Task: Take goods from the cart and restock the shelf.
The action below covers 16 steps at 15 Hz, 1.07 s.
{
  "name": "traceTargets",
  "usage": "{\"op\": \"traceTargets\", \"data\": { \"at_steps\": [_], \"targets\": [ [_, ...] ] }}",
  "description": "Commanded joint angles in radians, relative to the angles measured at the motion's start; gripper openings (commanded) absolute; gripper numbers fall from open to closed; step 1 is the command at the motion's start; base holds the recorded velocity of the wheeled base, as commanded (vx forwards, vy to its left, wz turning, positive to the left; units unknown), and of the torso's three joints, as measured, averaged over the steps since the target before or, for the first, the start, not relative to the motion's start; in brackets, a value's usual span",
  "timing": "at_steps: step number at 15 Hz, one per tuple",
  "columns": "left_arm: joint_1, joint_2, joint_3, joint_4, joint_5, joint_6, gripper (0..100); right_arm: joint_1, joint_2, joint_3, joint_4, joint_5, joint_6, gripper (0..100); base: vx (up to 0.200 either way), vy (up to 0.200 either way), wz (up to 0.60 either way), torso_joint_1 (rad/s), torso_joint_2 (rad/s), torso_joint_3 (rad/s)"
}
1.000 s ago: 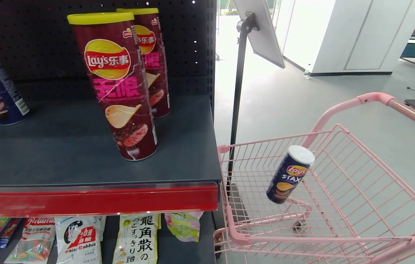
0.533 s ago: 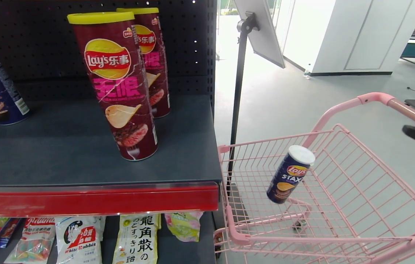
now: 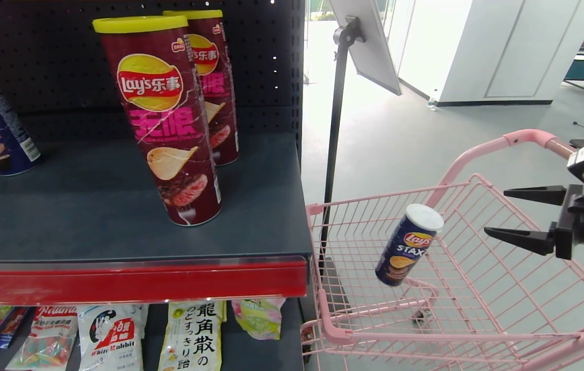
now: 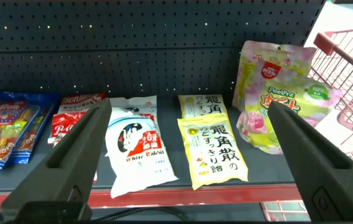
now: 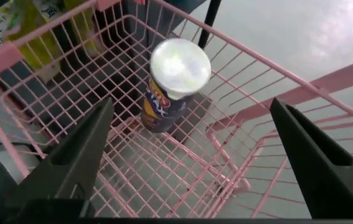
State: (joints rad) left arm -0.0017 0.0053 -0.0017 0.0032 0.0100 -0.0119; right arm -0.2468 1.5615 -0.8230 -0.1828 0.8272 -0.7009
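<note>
Hovering wide open above the cart (image 3: 477, 181), the right gripper (image 3: 495, 211) should match the leaning can's (image 3: 408, 252) tilt before closing.

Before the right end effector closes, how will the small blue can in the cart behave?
The blue can looks stiff, so it probably holds its shape when squeezed. Tall and narrow on the cart floor, it may tip if nudged, then roll.
</note>
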Motion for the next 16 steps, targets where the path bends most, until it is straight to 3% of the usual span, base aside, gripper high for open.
{"op": "traceTargets", "data": {
  "at_steps": [1,4,13,16],
  "targets": [
    [0.0,0.001,0.0,0.0,0.001,0.0,100,0.029,0.218,-0.108,0.0,0.01,-0.045,100,0.0,0.0,0.0,0.0,0.0,0.0],
    [0.0,0.001,0.0,0.0,0.001,0.0,100,0.058,0.35,-0.185,0.002,0.016,-0.106,100,0.0,0.0,0.0,0.0,0.0,0.0],
    [0.0,0.001,0.0,0.0,0.001,0.001,100,0.109,0.535,-0.269,0.0,0.041,-0.114,100,0.0,0.0,0.0,0.0,0.0,0.0],
    [0.0,0.001,0.0,0.0,0.001,0.0,100,0.181,0.565,-0.288,0.002,0.073,-0.094,100,0.0,0.0,0.0,0.0,0.0,0.0]
  ]
}}
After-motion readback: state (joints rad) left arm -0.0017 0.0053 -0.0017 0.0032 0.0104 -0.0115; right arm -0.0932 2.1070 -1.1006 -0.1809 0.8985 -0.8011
